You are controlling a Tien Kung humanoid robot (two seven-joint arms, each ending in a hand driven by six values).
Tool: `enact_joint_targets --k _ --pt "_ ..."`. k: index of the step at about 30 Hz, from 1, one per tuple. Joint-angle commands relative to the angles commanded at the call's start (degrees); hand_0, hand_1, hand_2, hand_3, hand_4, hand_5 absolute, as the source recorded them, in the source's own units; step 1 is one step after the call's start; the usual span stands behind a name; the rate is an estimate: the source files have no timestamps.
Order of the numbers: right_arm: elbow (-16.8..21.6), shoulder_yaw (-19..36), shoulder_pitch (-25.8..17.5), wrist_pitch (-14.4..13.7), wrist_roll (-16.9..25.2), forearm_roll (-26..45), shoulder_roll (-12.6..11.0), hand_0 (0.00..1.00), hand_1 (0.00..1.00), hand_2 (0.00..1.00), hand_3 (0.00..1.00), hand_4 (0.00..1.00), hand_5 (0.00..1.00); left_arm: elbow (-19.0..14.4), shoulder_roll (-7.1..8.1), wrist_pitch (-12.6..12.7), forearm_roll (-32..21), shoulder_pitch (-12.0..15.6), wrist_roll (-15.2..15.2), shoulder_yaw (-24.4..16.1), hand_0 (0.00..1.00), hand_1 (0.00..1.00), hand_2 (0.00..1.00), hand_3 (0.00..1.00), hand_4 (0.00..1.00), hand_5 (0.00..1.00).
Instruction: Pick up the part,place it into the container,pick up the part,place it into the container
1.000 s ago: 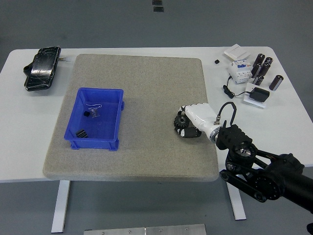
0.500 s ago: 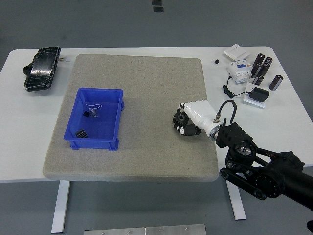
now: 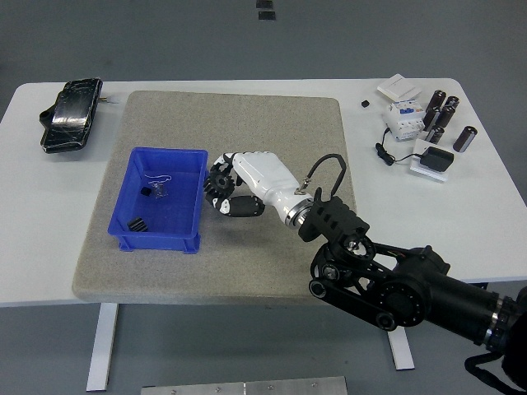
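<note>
My right hand (image 3: pixel 247 183) has its white fingers (image 3: pixel 229 166) curled around the black toothed gear-like part (image 3: pixel 220 183), just beside the blue plastic container (image 3: pixel 120 197); no writing is readable anywhere

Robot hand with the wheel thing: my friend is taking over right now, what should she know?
Right hand: shut on the black wheel part, held beside the blue container, at its right wall.
Left hand: not in view.
Container sits on the grey mat; small dark pieces already lie inside it.
Done: part picked up and brought to the bin.
Left: move it over the rim, let go inside, then probably fetch another part.
</note>
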Motion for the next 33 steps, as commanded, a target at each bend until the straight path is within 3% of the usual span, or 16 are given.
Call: enact_joint_targets --k 7,8,13,14,19,20,25,26,31,32,33 --pt "1.0 -4.2 0.9 -2.1 2.5 7.2 2.9 0.411 0.455 0.397 0.528 0.524 0.153 0.0 0.12 0.1 0.2 0.2 0.4 -0.3 0.674 0.646 0.618 0.613 0.692 0.619" --pt "0.9 -4.8 1.0 -2.2 2.6 7.7 3.2 0.481 0.481 0.490 0.581 0.527 0.171 0.0 0.14 0.1 0.2 0.2 0.4 -0.3 0.674 0.646 0.618 0.613 0.693 0.617" --pt "-0.1 -6.8 1.6 -1.9 2.9 9.5 4.3 0.481 0.481 0.490 0.581 0.527 0.171 0.0 0.15 0.0 0.2 -0.2 0.3 -0.3 0.674 0.646 0.618 0.613 0.693 0.617" --pt "-0.3 -7.0 1.8 -1.8 2.9 9.7 4.3 0.650 0.631 0.618 0.671 0.450 0.230 0.0 0.16 0.0 0.2 -0.2 0.3 -0.3 0.675 0.645 0.618 0.614 0.696 0.621" --pt "-1.2 -7.9 2.2 -1.6 3.5 10.4 4.3 0.650 0.631 0.618 0.671 0.450 0.230 0.0 0.21 0.0 0.2 -0.4 0.3 -0.3 0.675 0.645 0.618 0.614 0.696 0.621" --pt "-1.4 -8.0 2.3 -1.5 3.6 10.5 4.3 0.767 0.751 0.734 0.706 0.427 0.285 0.0 0.23 0.0 0.2 -0.4 0.3 -0.3 0.674 0.646 0.618 0.613 0.696 0.621" --pt "-2.0 -8.0 2.5 -1.1 4.4 10.5 4.3 0.767 0.751 0.734 0.706 0.427 0.285 0.0 0.25 0.0 0.2 -0.5 0.3 -0.2 0.674 0.646 0.618 0.613 0.696 0.621" --pt "-2.1 -7.9 2.5 -1.2 4.5 10.5 4.3 0.831 0.817 0.803 0.757 0.628 0.399 0.0 0.24 0.0 0.2 -0.5 0.3 -0.2 0.675 0.646 0.618 0.611 0.696 0.623" --pt "-2.4 -7.2 2.5 -1.4 5.3 10.5 4.3 0.831 0.817 0.803 0.757 0.628 0.399 0.0 0.22 0.0 0.2 -0.4 0.4 -0.2 0.675 0.646 0.618 0.611 0.696 0.623" --pt "-2.4 -7.1 2.5 -1.5 5.4 10.5 4.3 0.879 0.867 0.865 0.878 0.728 0.427 0.0 0.22 0.0 0.2 -0.4 0.4 -0.2 0.675 0.646 0.618 0.612 0.695 0.622" --pt "-2.4 -6.9 2.5 -1.5 5.5 10.5 4.3 0.879 0.867 0.865 0.878 0.728 0.427 0.0 0.23 -0.1 0.2 -0.4 0.4 -0.2 0.675 0.646 0.618 0.612 0.695 0.622"
